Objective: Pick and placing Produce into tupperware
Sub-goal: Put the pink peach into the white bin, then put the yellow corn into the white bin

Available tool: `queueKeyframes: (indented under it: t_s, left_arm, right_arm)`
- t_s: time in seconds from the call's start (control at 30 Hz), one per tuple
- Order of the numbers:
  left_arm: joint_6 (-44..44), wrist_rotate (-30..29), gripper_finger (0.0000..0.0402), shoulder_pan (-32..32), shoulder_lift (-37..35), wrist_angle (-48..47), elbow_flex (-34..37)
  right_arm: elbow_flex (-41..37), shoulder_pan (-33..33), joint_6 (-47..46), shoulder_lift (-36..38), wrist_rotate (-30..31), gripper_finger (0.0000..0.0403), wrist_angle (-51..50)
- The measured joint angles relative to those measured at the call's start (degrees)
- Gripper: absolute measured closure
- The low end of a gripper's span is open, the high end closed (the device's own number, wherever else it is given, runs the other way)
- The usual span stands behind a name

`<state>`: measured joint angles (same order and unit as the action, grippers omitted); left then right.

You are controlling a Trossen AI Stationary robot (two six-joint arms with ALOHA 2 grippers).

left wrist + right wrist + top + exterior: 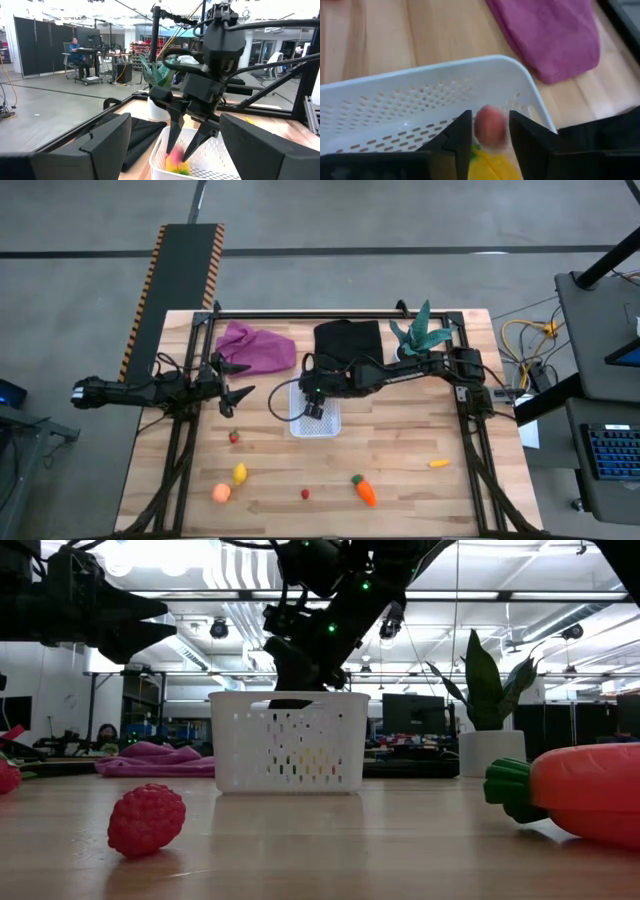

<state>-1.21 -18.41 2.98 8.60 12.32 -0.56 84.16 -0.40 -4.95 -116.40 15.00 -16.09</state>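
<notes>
A white perforated tupperware (318,420) is seen mid-table, with the right gripper (490,131) reaching down into it — a pink fruit (489,129) sits between its 2 parted fingers, over a yellow piece on the tub floor. The gripper is opening to let the fruit go. The left gripper (232,380) hangs open at the left, beside the purple cloth (256,346). Other produce is spread on the near table: a carrot (363,490), a lemon (240,472), a peach (221,492), 2 berries (234,437).

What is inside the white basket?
Inside the white basket lies a yellow fruit, and a pink fruit sits between the right pincer's fingers. The pincer covers part of the bottom.
</notes>
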Motion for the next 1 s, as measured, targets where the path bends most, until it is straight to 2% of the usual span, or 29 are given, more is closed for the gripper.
queueKeyframes:
  t_s: [0.33,0.43,0.53,0.77,0.9,1.0]
  left_arm:
    - [0.0,0.1,0.0111,0.0,0.1,0.0,0.0]
    - [0.0,0.1,0.0111,0.0,0.1,0.0,0.0]
    - [0.0,0.1,0.0111,0.0,0.1,-0.2,0.0]
    - [0.0,0.1,0.0111,0.0,0.1,-0.7,0.0]
    - [0.0,0.1,0.0111,0.0,0.0,-0.7,0.0]
    - [0.0,0.1,0.0111,0.0,0.0,-0.7,0.0]
  right_arm:
    - [-0.1,-0.3,-0.6,2.9,-1.0,0.0169,-3.5]
    - [-0.4,0.1,-0.1,7.5,-5.4,0.0153,-6.8]
    - [-1.4,1.4,-0.4,13.1,-9.2,0.0145,-12.2]
    - [-4.3,8.6,-4.5,26.9,-9.1,0.0148,-30.9]
    - [-4.5,15.6,-12.6,33.0,-9.3,0.0158,-43.2]
    - [-4.6,21.9,-20.5,36.9,-9.1,0.0164,-48.7]
